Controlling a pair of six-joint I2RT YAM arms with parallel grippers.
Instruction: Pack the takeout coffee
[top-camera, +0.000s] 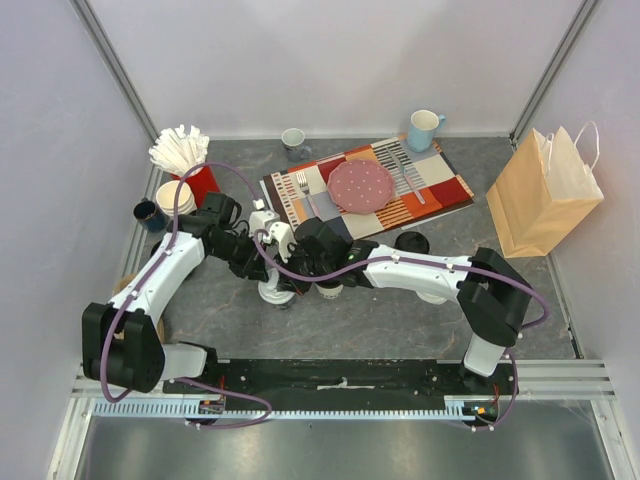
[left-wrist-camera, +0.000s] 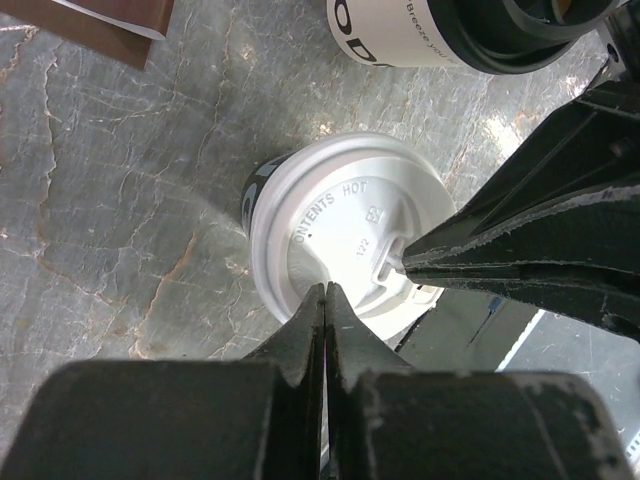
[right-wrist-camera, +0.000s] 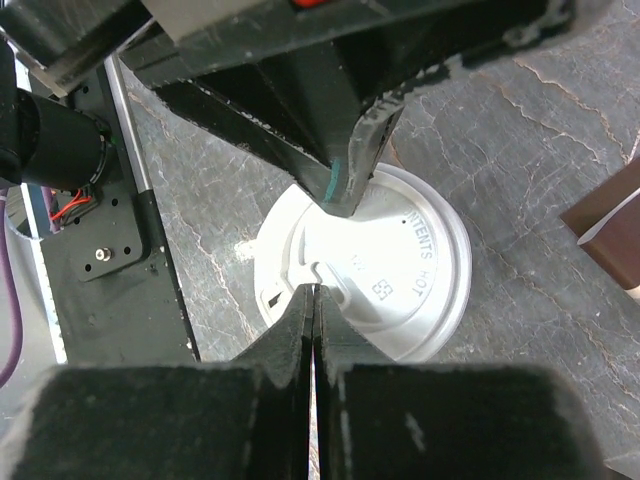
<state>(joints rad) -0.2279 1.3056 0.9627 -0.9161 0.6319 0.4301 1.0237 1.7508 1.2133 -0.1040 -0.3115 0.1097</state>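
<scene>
The black takeout coffee cup with a white sip lid (left-wrist-camera: 340, 235) stands upright on the grey table (top-camera: 400, 320); the top view shows it mid-table (top-camera: 276, 292). My left gripper (left-wrist-camera: 325, 290) is shut, holds nothing, and its tips sit at the lid's near rim. My right gripper (right-wrist-camera: 314, 290) is also shut and empty, its tips over the lid (right-wrist-camera: 400, 270) beside the sip hole. The two grippers meet over this cup from opposite sides (top-camera: 268, 270) (top-camera: 298, 272). The cream-white cup with a black lid (left-wrist-camera: 400, 30) stands just beyond it.
A brown paper bag (top-camera: 545, 195) stands at the right edge. A striped placemat (top-camera: 440, 185) at the back carries a pink plate (top-camera: 362, 185) and forks. Mugs (top-camera: 424, 128) (top-camera: 293, 140) (top-camera: 150, 215), stacked paper cups (top-camera: 175, 195) and a red holder (top-camera: 200, 180) stand at the back and left.
</scene>
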